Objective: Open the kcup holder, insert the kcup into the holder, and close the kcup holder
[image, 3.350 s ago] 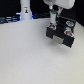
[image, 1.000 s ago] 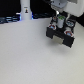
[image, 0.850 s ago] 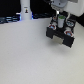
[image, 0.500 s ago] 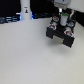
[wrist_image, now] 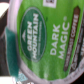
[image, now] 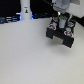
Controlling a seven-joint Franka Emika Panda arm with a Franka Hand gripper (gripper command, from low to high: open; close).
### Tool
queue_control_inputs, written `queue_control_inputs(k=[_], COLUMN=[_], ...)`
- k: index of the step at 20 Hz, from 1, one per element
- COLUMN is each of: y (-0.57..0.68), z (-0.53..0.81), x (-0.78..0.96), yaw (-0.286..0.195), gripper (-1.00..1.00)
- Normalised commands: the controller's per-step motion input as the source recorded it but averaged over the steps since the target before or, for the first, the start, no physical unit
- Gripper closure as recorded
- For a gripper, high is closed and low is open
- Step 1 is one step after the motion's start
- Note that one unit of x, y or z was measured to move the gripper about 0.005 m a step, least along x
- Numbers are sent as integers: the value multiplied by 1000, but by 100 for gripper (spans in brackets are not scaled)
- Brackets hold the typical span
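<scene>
Gripper (image: 61, 20) above the holder (image: 62, 34) grips the kcup (wrist_image: 47, 42), green lid filling the wrist view.

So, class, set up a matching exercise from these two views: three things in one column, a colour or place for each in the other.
Things:
1. kcup
2. kcup holder
3. white post

Descriptions:
A. black box, at the exterior view's right
B. green lid reading Dark Magic, filling the wrist view
C. stands at the back, at the exterior view's left

Pairs: 1-B, 2-A, 3-C
</scene>
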Motion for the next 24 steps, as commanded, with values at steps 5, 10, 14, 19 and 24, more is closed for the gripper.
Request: queue_control_inputs(k=[5, 10, 14, 19, 24], y=[-170, -92, -7, 7, 33], z=[10, -90, -84, -18, -1], x=[-10, -18, -13, 14, 23], yaw=[-7, 9, 9, 6, 7], gripper=[100, 100, 100, 100, -100])
